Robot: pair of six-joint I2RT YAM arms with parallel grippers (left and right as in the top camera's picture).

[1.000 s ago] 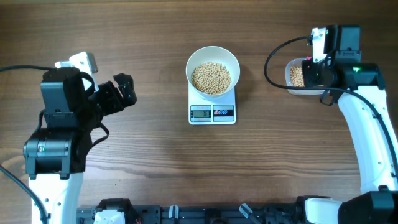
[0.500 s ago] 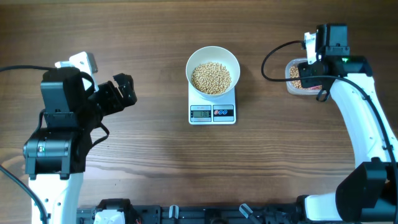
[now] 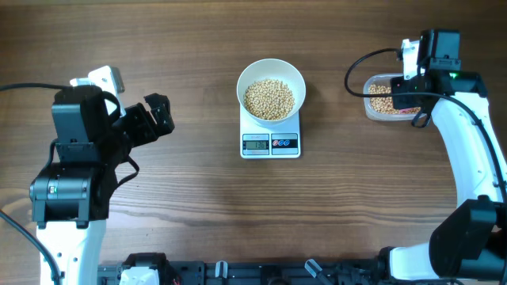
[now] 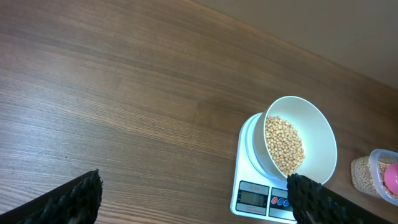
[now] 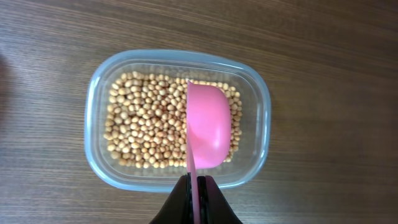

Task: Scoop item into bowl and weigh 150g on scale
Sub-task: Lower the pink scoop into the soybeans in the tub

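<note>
Now, pink scoop [image 5: 208, 134] over beans [image 5: 143, 124]

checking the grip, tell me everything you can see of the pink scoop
The pink scoop looks like smooth plastic: a rounded cup on a thin handle. It is turned on edge, cup bulging to one side, handle pinched between the right fingers. It hangs over the beans in the clear tub; whether it touches them is unclear.
</note>
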